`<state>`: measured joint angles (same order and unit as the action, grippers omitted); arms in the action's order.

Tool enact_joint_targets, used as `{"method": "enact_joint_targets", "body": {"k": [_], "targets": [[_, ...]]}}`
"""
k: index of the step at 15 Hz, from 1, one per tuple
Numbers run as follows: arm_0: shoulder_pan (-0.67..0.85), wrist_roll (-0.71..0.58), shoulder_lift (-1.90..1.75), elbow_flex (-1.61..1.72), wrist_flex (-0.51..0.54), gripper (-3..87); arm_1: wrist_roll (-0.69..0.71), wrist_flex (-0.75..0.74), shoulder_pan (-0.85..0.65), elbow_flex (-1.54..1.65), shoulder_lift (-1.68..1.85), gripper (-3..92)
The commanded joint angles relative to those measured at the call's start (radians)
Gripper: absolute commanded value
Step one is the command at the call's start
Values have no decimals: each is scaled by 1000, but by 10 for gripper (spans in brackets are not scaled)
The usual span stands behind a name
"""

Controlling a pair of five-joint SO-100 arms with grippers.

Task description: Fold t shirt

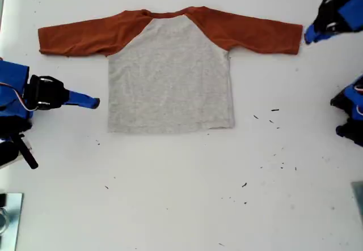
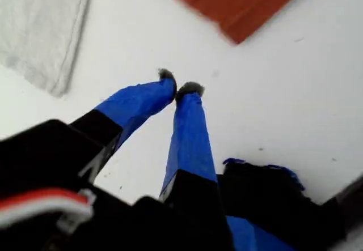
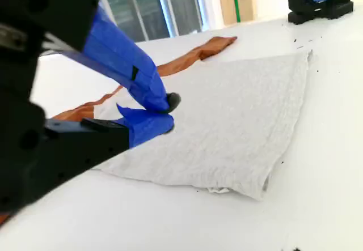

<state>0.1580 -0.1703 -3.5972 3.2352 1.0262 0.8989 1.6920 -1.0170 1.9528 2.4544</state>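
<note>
The work surface is a white table [image 1: 170, 194], matte and lightly littered with dark specks toward the exterior view's right. The second wrist view shows window frames [image 3: 153, 4] beyond the table's far edge.

The t shirt [image 1: 170, 75] lies flat and unfolded in the upper half of the exterior view. Its body is light heather grey; the collar and both long sleeves, spread out sideways, are rust orange. No print is visible.

My first gripper [image 2: 181, 88] is clenched, empty, near a sleeve cuff. My second gripper [image 3: 167, 112] is clenched, empty, just beside the grey body's edge at the exterior view's left.
</note>
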Motion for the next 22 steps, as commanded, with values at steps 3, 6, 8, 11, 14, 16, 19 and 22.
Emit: {"method": "enact_joint_targets", "body": {"k": [3, 6, 8, 11, 14, 16, 19, 22], "targets": [[-14, -6, -8, 9, 2, -3, 187, -78, -169, -170, -187, 403], [-15, -6, -8, 9, 2, -3, 296, -405, -268, 98, -230, 370], [-15, -6, -8, 9, 2, -3, 345, -675, -270, 275, -324, 352], [-6, -6, -8, 9, 2, -3, 405, -867, -279, 299, -537, 298], [-8, 0, -8, 9, 2, -3, 440, -881, -278, 276, -584, 32], [-8, 2, -8, 9, 2, -3, 466, -713, -291, 172, -459, 33], [-6, 8, -8, 9, 2, -3, 387, -482, -147, -25, -258, 33], [-8, 9, -8, 9, 2, -3, 132, -451, 264, -210, -241, 33]]}}
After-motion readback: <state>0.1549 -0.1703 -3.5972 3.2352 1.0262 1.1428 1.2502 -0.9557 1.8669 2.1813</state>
